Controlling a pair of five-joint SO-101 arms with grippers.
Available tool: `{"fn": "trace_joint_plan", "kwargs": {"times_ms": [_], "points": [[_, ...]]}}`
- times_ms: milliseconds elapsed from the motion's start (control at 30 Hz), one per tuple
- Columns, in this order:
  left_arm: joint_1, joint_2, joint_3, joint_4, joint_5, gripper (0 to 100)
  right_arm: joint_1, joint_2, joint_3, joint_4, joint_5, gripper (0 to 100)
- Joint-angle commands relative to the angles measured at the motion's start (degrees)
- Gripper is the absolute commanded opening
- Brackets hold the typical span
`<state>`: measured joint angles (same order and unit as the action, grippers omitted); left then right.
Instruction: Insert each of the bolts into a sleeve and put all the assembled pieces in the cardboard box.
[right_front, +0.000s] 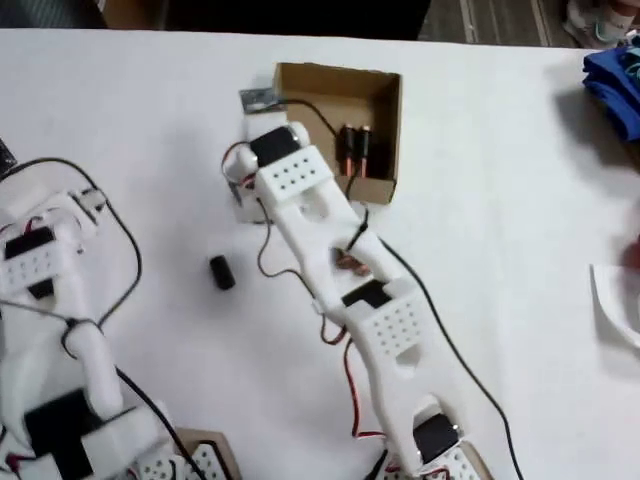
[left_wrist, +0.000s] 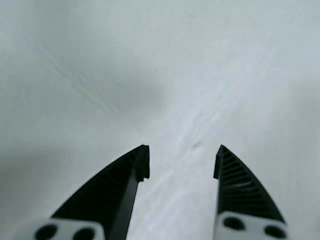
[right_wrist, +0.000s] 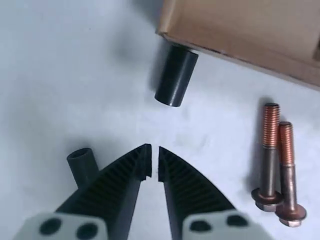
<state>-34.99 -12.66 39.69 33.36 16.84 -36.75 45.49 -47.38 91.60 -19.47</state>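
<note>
The cardboard box (right_front: 385, 95) stands at the back centre of the white table, with dark and copper pieces (right_front: 355, 150) lying inside it. My right arm (right_front: 330, 250) stretches to the box's left side. Its gripper (right_wrist: 154, 162) is shut with nothing between the fingers. Just ahead of it a black sleeve (right_wrist: 176, 75) lies against the box corner (right_wrist: 235, 27). A second black sleeve (right_wrist: 82, 165) stands beside one finger. Two copper bolts (right_wrist: 272, 160) lie side by side on the table. The second black sleeve (right_front: 221, 272) lies in the open. My left gripper (left_wrist: 180, 162) hangs open over bare table.
My left arm (right_front: 45, 260) sits folded at the table's left edge. A blue cloth (right_front: 615, 85) lies at the back right and a white curved object (right_front: 610, 300) at the right edge. My right arm's wrist camera sits at the box's left corner.
</note>
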Motion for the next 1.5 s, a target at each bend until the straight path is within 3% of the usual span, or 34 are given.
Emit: {"fn": "trace_joint_plan", "kwargs": {"times_ms": [0, 200, 733, 1133, 1367, 1467], "points": [[-0.5, 2.4, -4.4, 0.3, -0.2, 23, -0.4, 0.6, -2.0, 0.4, -0.5, 7.1], [-0.5, 3.3, -4.9, 0.3, -0.2, 23, -0.4, 3.2, -2.0, -1.1, -0.6, 21.6], [-0.2, 3.4, -4.7, 0.1, -0.2, 23, -0.4, 3.8, -1.5, -17.8, -0.6, 21.9], [-0.2, 3.3, -4.6, 0.3, -0.2, 23, 0.2, 8.7, -2.1, -19.5, -0.6, 21.9], [-0.2, 3.3, -4.6, 0.3, -0.2, 23, 2.4, 11.1, -2.1, -22.1, -10.5, 21.9], [-0.2, 3.3, -4.6, 0.3, -0.2, 23, 3.0, 11.1, -2.1, -23.3, -11.4, 21.9]]}}
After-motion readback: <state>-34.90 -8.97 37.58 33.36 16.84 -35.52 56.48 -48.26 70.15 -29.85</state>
